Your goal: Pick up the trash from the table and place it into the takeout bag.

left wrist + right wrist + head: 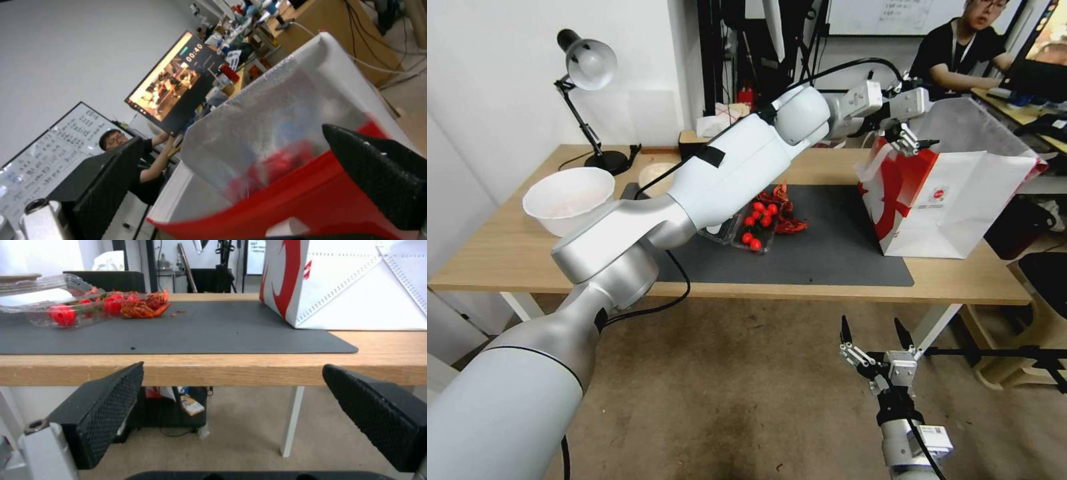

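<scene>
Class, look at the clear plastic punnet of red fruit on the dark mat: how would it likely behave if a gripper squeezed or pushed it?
The clear punnet looks thin-walled, so it would probably flex or crumple under a squeeze. Its lid appears open, so the round red fruit could roll out if tipped. It likely slides easily across the mat.

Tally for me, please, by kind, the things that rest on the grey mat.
Clear tray of red fruit: 1
Heap of red crumpled scraps: 1
Takeout bag, standing partly on the mat: 1
Small beige bowl, standing partly on the mat: 1
Total on the grey mat: 4
</scene>
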`<state>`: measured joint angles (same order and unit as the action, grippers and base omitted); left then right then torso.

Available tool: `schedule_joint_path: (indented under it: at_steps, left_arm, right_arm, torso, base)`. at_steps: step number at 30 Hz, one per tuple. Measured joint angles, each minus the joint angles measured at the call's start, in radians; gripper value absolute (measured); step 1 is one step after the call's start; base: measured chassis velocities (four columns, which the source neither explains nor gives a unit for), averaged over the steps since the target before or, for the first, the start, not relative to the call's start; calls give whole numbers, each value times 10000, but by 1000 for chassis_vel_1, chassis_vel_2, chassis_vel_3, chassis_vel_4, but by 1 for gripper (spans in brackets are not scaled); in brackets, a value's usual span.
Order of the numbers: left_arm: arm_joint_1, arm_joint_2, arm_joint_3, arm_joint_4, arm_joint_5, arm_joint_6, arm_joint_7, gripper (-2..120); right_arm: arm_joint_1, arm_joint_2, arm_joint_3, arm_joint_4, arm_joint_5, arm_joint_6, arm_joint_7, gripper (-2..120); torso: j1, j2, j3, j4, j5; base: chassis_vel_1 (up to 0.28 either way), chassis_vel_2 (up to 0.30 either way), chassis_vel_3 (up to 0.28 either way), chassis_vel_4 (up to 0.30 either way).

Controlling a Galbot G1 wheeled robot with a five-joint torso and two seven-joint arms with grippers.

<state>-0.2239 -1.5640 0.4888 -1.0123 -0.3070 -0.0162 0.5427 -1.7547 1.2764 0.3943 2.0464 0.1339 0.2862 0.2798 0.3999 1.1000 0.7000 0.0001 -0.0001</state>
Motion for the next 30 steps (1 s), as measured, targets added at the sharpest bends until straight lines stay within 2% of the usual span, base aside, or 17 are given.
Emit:
schedule_joint_path:
  at_steps: [9,11,13,15,17,18,19,22,25,28,29,30]
  left_arm:
    - [594,598,-266,-757,-938,693,-541,100]
    - [967,867,-426,-1188,-1852,1246,-920,100]
    - [1083,961,-473,-1323,-2175,1423,-1103,100]
    - [1440,1201,-684,-1642,-2742,1819,-1658,100]
    - [1466,1218,-705,-1669,-2772,1853,-1719,100]
    - [1720,1362,-930,-1921,-2903,2139,-2309,100]
    - [1898,1435,-1117,-2069,-2944,2261,-2550,100]
    - [2245,1644,-1452,-2348,-3267,2407,-2644,100]
    - [2501,1871,-1651,-2513,-3796,2433,-2335,100]
    - [2906,2358,-1874,-2695,-4352,2353,-1033,100]
    - [2906,2358,-1874,-2695,-4352,2353,-1033,100]
    - [2995,2466,-1933,-2716,-4404,2300,-649,100]
  right_arm:
    - [69,6,-30,0,0,-24,-6,100]
    - [84,-2,-37,-30,1,-28,-9,100]
    - [88,-6,-39,-39,4,-29,-10,100]
    - [113,-26,-46,-86,21,-29,-11,100]
    - [115,-27,-46,-87,21,-29,-11,100]
    - [138,-36,-54,-132,27,-31,-12,100]
    - [153,-39,-60,-160,29,-31,-12,100]
    - [175,-45,-87,-197,31,-35,-12,100]
    - [205,-58,-110,-215,32,-40,-12,100]
    - [278,-94,-158,-281,37,-63,-12,100]
    - [278,-94,-158,-281,37,-63,-12,100]
    - [293,-99,-170,-300,37,-67,-12,100]
  torso:
    - [0,0,0,0,-1]
    - [0,0,0,-1,-1]
    - [0,0,0,-1,-1]
    - [0,0,0,-2,-1]
    - [0,0,0,-1,-1]
    - [0,0,0,0,-1]
    - [1,0,0,0,-2]
    - [0,0,0,-2,-1]
    - [0,0,0,-1,0]
    - [1,0,0,1,-1]
    - [1,0,0,1,-1]
    - [0,0,0,0,-1]
  base:
    - [0,0,0,0]
    - [0,0,0,0]
    - [0,0,0,0]
    - [0,0,0,0]
    - [0,0,0,0]
    - [0,0,0,0]
    - [0,0,0,0]
    - [0,0,0,0]
    - [0,0,0,0]
    - [0,0,0,0]
    - [0,0,0,0]
    - [0,0,0,0]
